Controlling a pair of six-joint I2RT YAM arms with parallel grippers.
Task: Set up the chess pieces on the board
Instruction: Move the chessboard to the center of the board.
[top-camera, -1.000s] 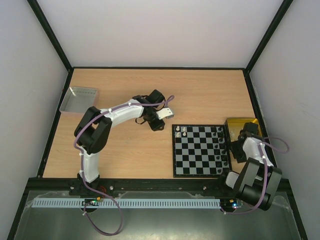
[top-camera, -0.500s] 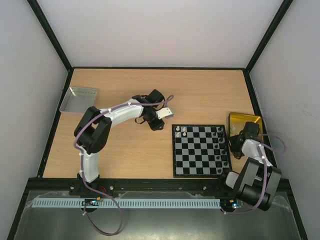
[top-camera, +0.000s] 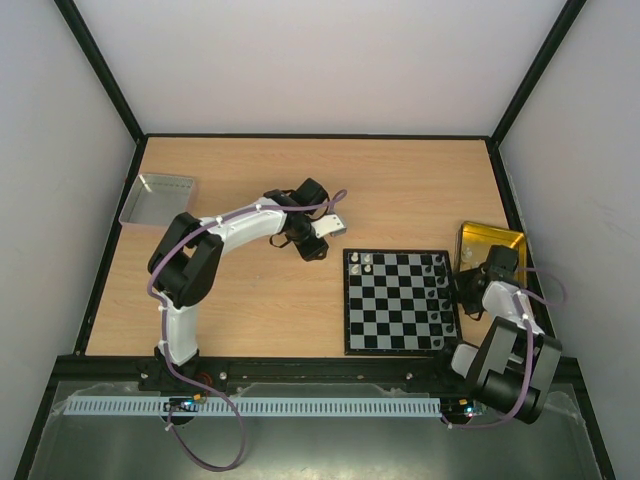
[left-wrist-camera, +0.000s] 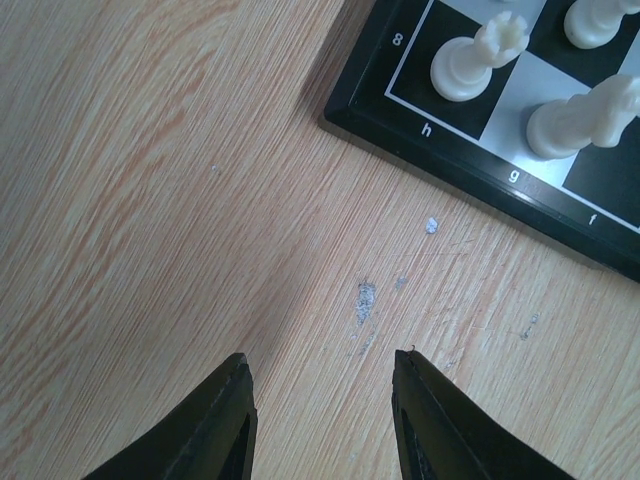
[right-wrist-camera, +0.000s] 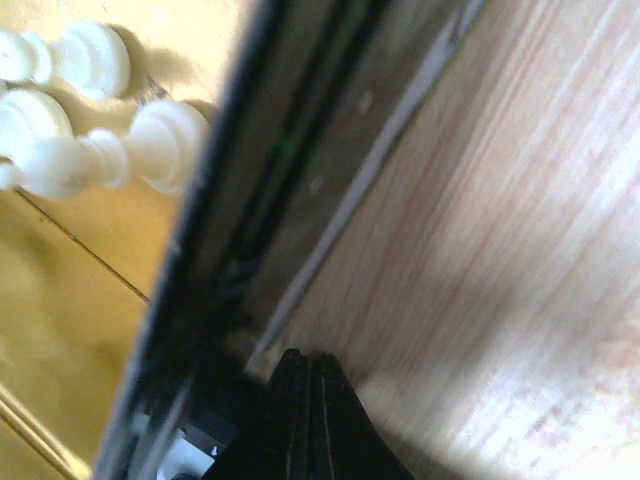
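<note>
Looking from your tight-shut right gripper (right-wrist-camera: 305, 390), you find white pieces (right-wrist-camera: 85, 150) lying upper left, in the tray (right-wrist-camera: 60, 330).

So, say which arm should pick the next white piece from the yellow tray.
Right, probably. The right hand sits shut beside the yellow tray, white pieces lying inside; the left hand hovers open beyond the board's other side.

The left arm (top-camera: 240, 228) bends at its elbow and reaches toward the middle of the desk (top-camera: 260, 300). The left gripper (left-wrist-camera: 320, 365) hangs low, jaws partly apart and empty. The right arm (top-camera: 505, 340) is folded near the right edge, and the right gripper (right-wrist-camera: 305, 368) has its jaws pressed together.
</note>
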